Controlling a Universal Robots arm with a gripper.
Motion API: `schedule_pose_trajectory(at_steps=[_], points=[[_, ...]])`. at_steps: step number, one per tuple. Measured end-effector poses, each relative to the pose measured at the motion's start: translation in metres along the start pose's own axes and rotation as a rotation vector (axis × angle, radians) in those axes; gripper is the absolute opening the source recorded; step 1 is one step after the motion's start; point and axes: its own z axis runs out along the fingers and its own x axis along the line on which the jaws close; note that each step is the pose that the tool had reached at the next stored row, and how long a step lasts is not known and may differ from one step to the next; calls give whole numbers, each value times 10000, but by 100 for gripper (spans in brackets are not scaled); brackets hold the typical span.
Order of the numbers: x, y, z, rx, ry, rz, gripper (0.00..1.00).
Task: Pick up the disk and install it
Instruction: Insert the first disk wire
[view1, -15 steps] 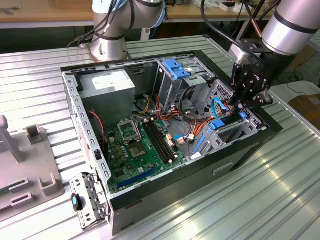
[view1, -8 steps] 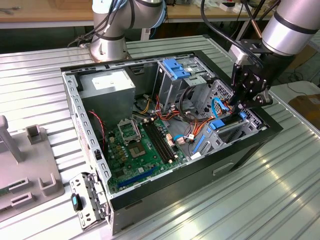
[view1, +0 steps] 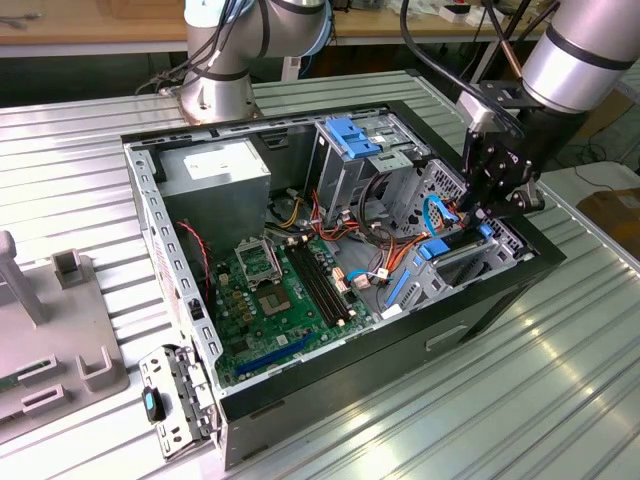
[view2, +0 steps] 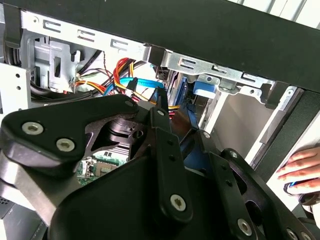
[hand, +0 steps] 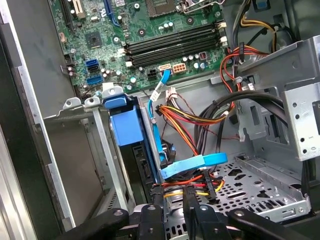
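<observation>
The disk stands on edge in the drive cage at the front corner of the open computer case, its blue carrier rail facing up. In the exterior view the disk lies at the case's right end, just below my gripper. In the first wrist view my gripper hangs beside the disk, over a bundle of cables, its fingers a small gap apart with nothing between them. The second wrist view shows the blue carrier beyond my fingers.
A thin blue cable loops beside the disk, with red and yellow wires under it. The motherboard covers part of the case floor. A second arm's base stands behind the case. A person's hand rests outside the case. Grey fixtures sit at the exterior view's left.
</observation>
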Motion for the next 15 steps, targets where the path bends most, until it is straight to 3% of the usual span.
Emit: schedule_pose_trajectory(at_steps=[9,11,15], points=[[3,7,10,1,1,1,30],[1,5,-57,1,-1,1,30],[-1,3,-119,3,-1,1,30]])
